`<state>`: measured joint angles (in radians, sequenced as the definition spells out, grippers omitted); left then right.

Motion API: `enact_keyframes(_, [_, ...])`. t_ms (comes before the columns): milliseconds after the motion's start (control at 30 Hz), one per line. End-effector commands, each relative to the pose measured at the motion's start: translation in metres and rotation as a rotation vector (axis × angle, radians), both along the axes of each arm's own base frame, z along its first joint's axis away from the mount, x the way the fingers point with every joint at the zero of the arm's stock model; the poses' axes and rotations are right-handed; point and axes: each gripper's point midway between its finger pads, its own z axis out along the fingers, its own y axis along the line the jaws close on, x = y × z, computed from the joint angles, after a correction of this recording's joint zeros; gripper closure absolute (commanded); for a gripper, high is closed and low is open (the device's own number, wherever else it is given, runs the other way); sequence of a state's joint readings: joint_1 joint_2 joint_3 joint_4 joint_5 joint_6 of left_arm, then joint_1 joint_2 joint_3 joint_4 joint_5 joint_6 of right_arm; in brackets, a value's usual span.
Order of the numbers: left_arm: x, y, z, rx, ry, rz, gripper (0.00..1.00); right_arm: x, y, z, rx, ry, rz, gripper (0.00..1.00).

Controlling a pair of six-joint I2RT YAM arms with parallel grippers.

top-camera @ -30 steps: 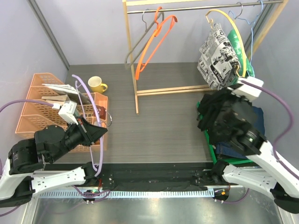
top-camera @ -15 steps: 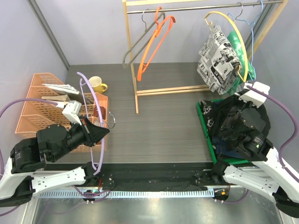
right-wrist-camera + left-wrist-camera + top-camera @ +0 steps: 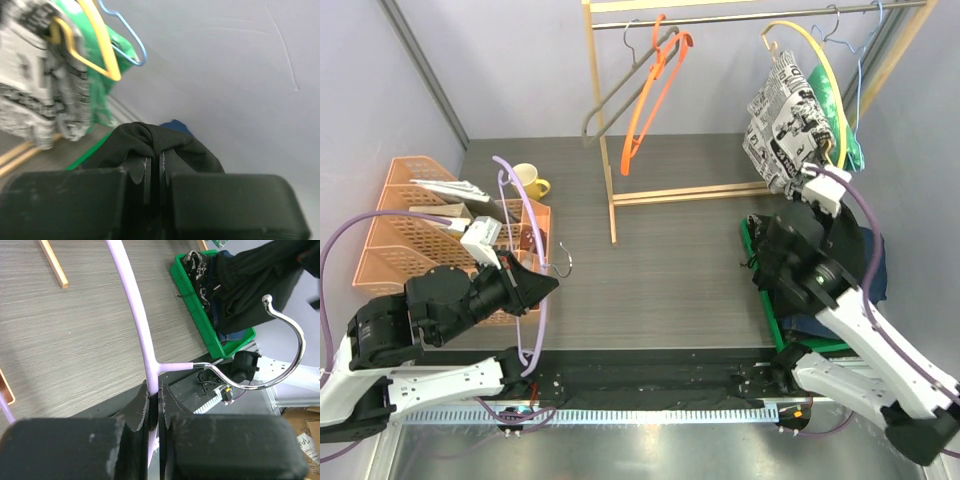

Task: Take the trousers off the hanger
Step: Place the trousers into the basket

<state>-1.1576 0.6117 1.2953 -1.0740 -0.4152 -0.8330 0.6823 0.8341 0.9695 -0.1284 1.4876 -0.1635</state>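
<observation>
Where the right pincer (image 3: 154, 174) clamps, black trousers (image 3: 150, 141) (bunched) sit between.

Left gripper and right gripper are raised about equally high, with left fingers (image 3: 136, 410) and right fingers (image 3: 136, 174) clamped tight.

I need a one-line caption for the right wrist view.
Right gripper shut on the black trousers, newspaper-print trousers on a yellow hanger behind.

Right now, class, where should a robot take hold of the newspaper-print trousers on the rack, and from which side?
Pinch the lower hanging fold of the newspaper-print trousers, coming from the front. They drape over the yellow hanger, so the loose bottom probably hangs free there.
</observation>
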Motion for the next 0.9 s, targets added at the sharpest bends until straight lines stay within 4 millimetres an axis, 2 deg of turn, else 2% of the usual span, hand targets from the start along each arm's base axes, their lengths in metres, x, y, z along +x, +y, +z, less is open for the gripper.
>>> enact_keyframes(0, [0.001,-0.008,0.011,-0.055,-0.013,-0.011,1.0,-0.005,-0.041,-0.009,0.06,-0.089,-0.298,0.99])
enact_keyframes(33, [0.0,-0.007,0.011,-0.059,-0.01,-0.006,1.0,-0.01,-0.063,-0.019,0.038,-0.033,-0.347,0.99])
enact_keyframes(67, [0.0,-0.006,0.01,-0.062,-0.008,-0.003,1.0,0.005,-0.068,-0.027,0.115,-0.028,-0.276,0.99])
enact_keyframes(100, [0.0,-0.005,0.009,-0.058,-0.005,0.0,1.0,0.012,-0.077,-0.039,0.167,-0.027,-0.279,0.99])
enact_keyframes(133, [0.001,-0.004,0.008,-0.057,-0.005,0.005,1.0,0.006,-0.1,-0.05,0.2,-0.018,-0.346,0.99])
enact_keyframes(167, [0.001,-0.005,0.007,-0.052,-0.002,0.006,1.0,0.012,-0.104,-0.062,0.238,-0.002,-0.329,0.99])
enact_keyframes(200, [0.002,-0.006,0.007,-0.049,-0.001,0.006,1.0,0.021,-0.101,-0.082,0.289,0.033,-0.279,0.99])
enact_keyframes(233, [0.002,-0.006,0.008,-0.051,-0.001,0.004,1.0,0.027,-0.108,-0.093,0.308,0.041,-0.288,0.99])
enact_keyframes(267, [0.002,-0.008,0.009,-0.044,-0.001,0.003,1.0,0.031,-0.105,-0.109,0.324,0.069,-0.267,0.99])
enact_keyframes(333, [0.004,-0.011,0.01,-0.037,-0.004,0.001,1.0,0.046,-0.097,-0.128,0.362,0.101,-0.219,0.99])
enact_keyframes(467, [0.006,-0.019,0.01,-0.027,-0.005,-0.011,0.99,0.058,-0.086,-0.165,0.416,0.161,-0.157,0.98])
enact_keyframes(533, [0.006,-0.022,0.008,-0.028,-0.003,-0.014,1.0,0.065,-0.079,-0.174,0.447,0.17,-0.112,0.95])
enact_keyframes(633, [0.006,-0.024,0.007,-0.035,0.0,-0.017,1.0,0.068,-0.078,-0.184,0.449,0.213,-0.103,0.86])
enact_keyframes(667, [0.006,-0.026,0.007,-0.038,0.0,-0.022,1.0,0.069,-0.078,-0.182,0.45,0.218,-0.103,0.76])
enact_keyframes(700, [0.006,-0.027,0.007,-0.037,0.002,-0.026,1.0,0.065,-0.079,-0.183,0.454,0.235,-0.115,0.72])
enact_keyframes(733, [0.005,-0.027,0.006,-0.034,0.004,-0.028,1.0,0.064,-0.079,-0.181,0.459,0.235,-0.117,0.66])
enact_keyframes(767, [0.005,-0.028,0.006,-0.037,0.003,-0.029,1.0,0.065,-0.078,-0.174,0.469,0.219,-0.113,0.55])
enact_keyframes(833, [0.005,-0.028,0.006,-0.036,0.001,-0.035,1.0,0.057,-0.079,-0.166,0.472,0.219,-0.121,0.46])
enact_keyframes(867, [0.005,-0.029,0.007,-0.037,-0.001,-0.04,1.0,0.056,-0.08,-0.157,0.472,0.201,-0.125,0.4])
